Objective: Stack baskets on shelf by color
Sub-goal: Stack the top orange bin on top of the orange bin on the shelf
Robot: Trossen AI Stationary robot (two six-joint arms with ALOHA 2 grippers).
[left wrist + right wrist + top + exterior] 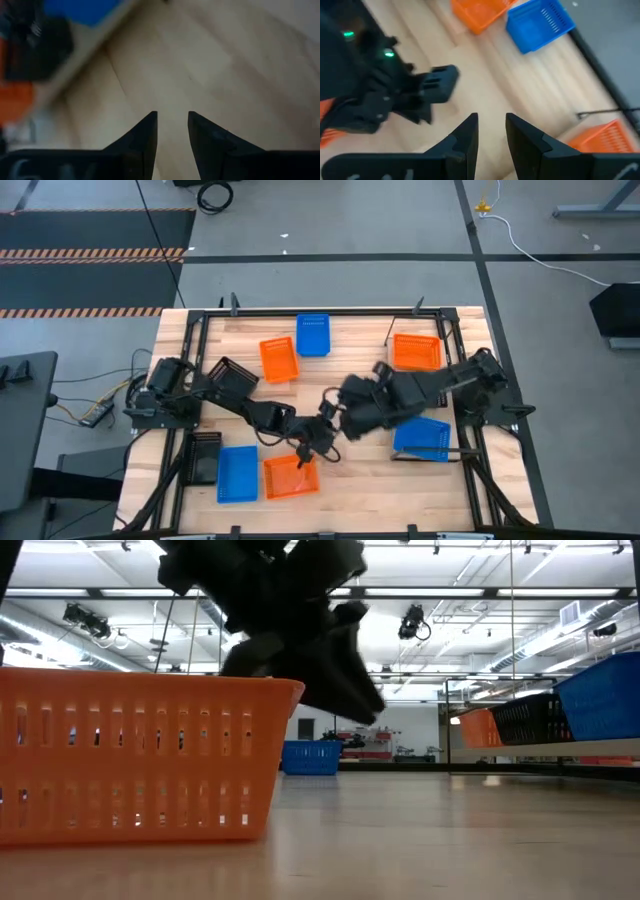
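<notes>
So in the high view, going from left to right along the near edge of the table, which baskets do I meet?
Black basket → blue basket → orange basket → another blue basket, near the right edge.

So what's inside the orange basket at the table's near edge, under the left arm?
The orange basket looks empty where its floor shows, though the left gripper hangs over its far corner and covers that part.
</notes>
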